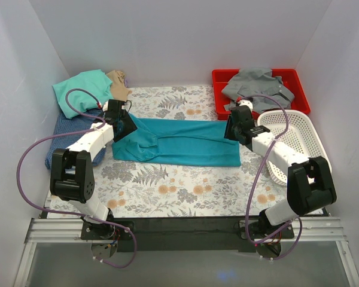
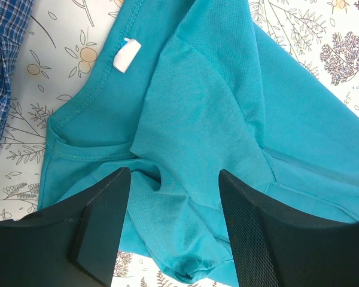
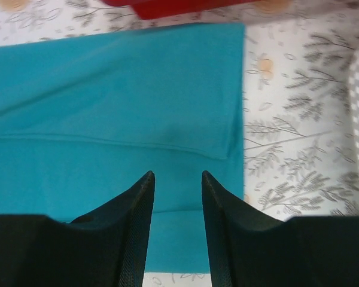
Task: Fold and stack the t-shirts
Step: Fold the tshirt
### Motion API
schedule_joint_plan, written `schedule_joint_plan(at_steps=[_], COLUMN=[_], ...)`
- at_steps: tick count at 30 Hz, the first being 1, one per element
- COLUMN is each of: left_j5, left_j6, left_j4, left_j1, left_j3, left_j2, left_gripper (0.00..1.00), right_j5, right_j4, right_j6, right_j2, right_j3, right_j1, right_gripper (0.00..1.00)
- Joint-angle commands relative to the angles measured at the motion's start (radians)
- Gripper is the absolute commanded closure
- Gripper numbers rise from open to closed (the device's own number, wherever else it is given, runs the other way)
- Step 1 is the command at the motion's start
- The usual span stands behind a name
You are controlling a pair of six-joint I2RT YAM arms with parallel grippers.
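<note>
**Top view.** You saw the deep-teal t-shirt lying flat as a long folded band of smooth knit across the flower-printed tablecloth. Your left gripper hovered over the teal shirt's collar end, and your right gripper over its hem end. Beyond the collar end lay a crumpled mint-green shirt, a tan one and a blue-checked one. Beyond the hem end, a rumpled grey shirt filled the red plastic tray. The white mesh basket sat just beside that tray.

**Left wrist view.** Your left gripper's two black fingers stood well apart above the teal shirt, clamping nothing. A soft pucker of fine-meshed cloth rose between them. A small white label showed inside the stitched, curved neckline.

**Right wrist view.** Your right gripper's fingers stood apart by a narrow gap and held nothing. Below them, the teal shirt showed a straight folded edge and a square corner at its hem end. The picture was slightly blurred.
</note>
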Motion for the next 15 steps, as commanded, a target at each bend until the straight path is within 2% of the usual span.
schedule_joint_plan(at_steps=[1,2,3,6,12,15], left_j5=[-0.008,0.015,0.026,0.095,0.193,0.175], left_j6=[0.015,0.026,0.030,0.034,0.024,-0.005], left_j4=[-0.003,-0.002,-0.005,-0.017,0.003,0.007], left_j1=[0.004,0.004,0.004,0.004,0.004,0.004], left_j3=[0.011,0.014,0.016,0.002,-0.124,-0.154], left_j2=[-0.027,-0.028,-0.034,-0.068,-0.143,-0.163], left_gripper=[0.41,0.41,0.41,0.42,0.43,0.44], right_j5=[-0.227,-0.265,-0.387,-0.538,-0.684,-0.749], right_j4=[0.057,0.059,0.060,0.044,0.039,0.042], right_j6=[-0.081,-0.092,-0.107,-0.126,-0.133,-0.101], right_j2=[0.009,0.015,0.023,0.072,0.167,0.256], right_j3=[0.041,0.046,0.063,0.115,0.225,0.313], right_j1=[0.000,0.012,0.016,0.052,0.187,0.253], right_gripper=[0.56,0.56,0.56,0.56,0.55,0.54])
